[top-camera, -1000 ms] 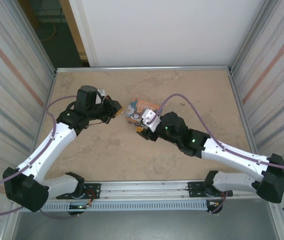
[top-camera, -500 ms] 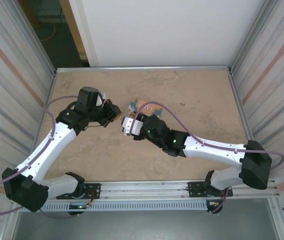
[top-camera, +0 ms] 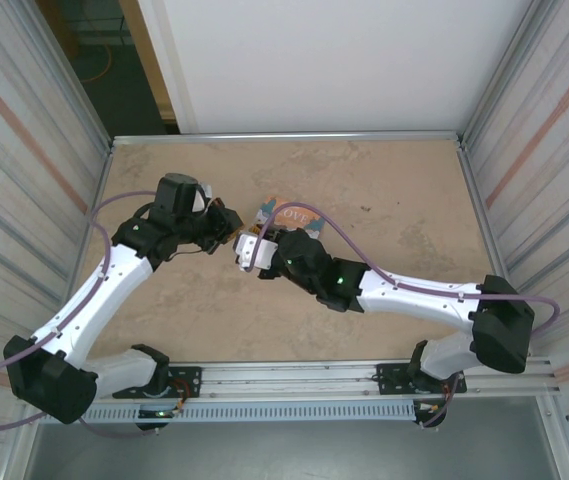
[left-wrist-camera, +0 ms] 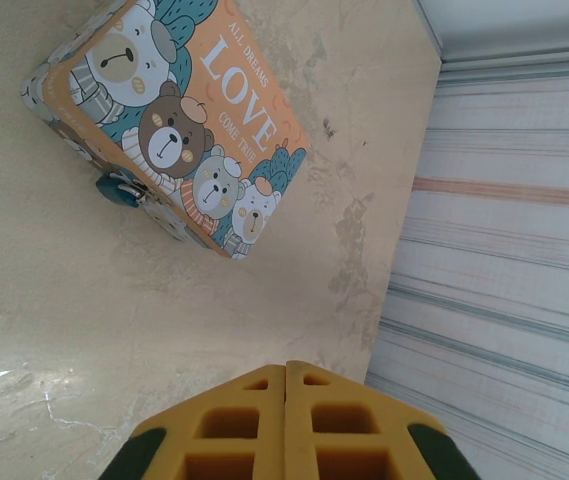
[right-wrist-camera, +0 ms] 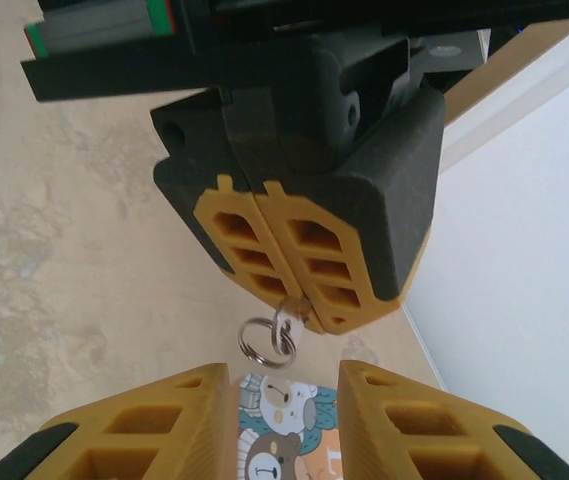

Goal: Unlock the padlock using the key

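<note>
In the right wrist view, my left gripper's yellow fingers (right-wrist-camera: 299, 255) are pressed together on a small silver key (right-wrist-camera: 291, 316), whose bow sticks out with a split ring (right-wrist-camera: 261, 340) hanging from it. My right gripper (right-wrist-camera: 284, 410) is open just short of that key, with nothing between its fingers. From above, the left gripper (top-camera: 232, 222) and right gripper (top-camera: 247, 250) meet tip to tip left of the "LOVE" bear tin (top-camera: 299, 216). The tiny teal-blue padlock (left-wrist-camera: 119, 188) hangs on the tin's side (left-wrist-camera: 189, 130). In its own wrist view, the left gripper (left-wrist-camera: 285, 368) looks fully shut.
The sandy tabletop (top-camera: 384, 190) is bounded by a metal rim and corrugated side walls (top-camera: 554, 150). The right arm's purple cable (top-camera: 349, 235) arches over the tin. A rail (top-camera: 294, 375) runs along the near edge.
My right arm has swung left, off the tin, bringing its open gripper up to the left gripper's tip. The left arm has hardly moved.
</note>
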Controlling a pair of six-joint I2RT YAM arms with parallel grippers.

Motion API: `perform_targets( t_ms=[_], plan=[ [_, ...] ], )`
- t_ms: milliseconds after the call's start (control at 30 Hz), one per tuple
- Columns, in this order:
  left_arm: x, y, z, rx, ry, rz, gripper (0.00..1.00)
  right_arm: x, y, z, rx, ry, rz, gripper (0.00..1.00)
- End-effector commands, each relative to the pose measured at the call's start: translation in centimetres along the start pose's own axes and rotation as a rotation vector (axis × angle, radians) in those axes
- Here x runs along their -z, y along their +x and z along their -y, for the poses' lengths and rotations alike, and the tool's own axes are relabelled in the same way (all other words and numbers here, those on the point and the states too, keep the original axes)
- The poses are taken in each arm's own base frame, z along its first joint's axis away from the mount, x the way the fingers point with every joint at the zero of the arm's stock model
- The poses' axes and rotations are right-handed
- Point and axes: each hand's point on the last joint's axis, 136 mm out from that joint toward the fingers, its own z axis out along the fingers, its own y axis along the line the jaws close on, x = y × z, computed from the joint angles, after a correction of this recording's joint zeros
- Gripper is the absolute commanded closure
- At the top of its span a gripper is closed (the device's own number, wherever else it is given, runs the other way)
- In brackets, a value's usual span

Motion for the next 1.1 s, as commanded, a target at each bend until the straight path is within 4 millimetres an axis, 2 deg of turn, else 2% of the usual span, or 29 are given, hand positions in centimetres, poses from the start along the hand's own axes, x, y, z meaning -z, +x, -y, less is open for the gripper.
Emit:
perform_targets(
  t_ms=[0, 300, 633, 800, 900, 1067],
  plan=[
    [0.4, 0.2, 0.4, -0.013, 0.026, 0.006, 1.00, -0.2, -2.1, 1.1, -0.004, 0.034, 0.051, 0.69],
    [0.2, 0.3, 0.3, -0.003, 0.030, 0.001, 1.00, -0.9, -2.3, 1.0, -0.005, 0.043, 0.054, 0.76],
    [0.3, 0.2, 0.6, 0.000, 0.045, 0.008, 1.00, -1.1, -1.6, 1.4, -0.042, 0.082, 0.042, 1.00],
    [1.4, -0.8, 1.4, -0.047, 0.068, 0.054, 0.78, -0.6, -0.9, 2.0, -0.132, 0.090, 0.045, 1.00],
    [3.2, -2.1, 2.4, -0.095, 0.101, 0.128, 0.63, 0.0, -0.6, 2.9, -0.241, 0.092, 0.076, 1.00],
    [6.9, -4.3, 4.0, -0.186, 0.186, 0.258, 0.49, 1.7, -0.3, 5.6, -0.532, 0.066, 0.185, 1.00]
  ],
)
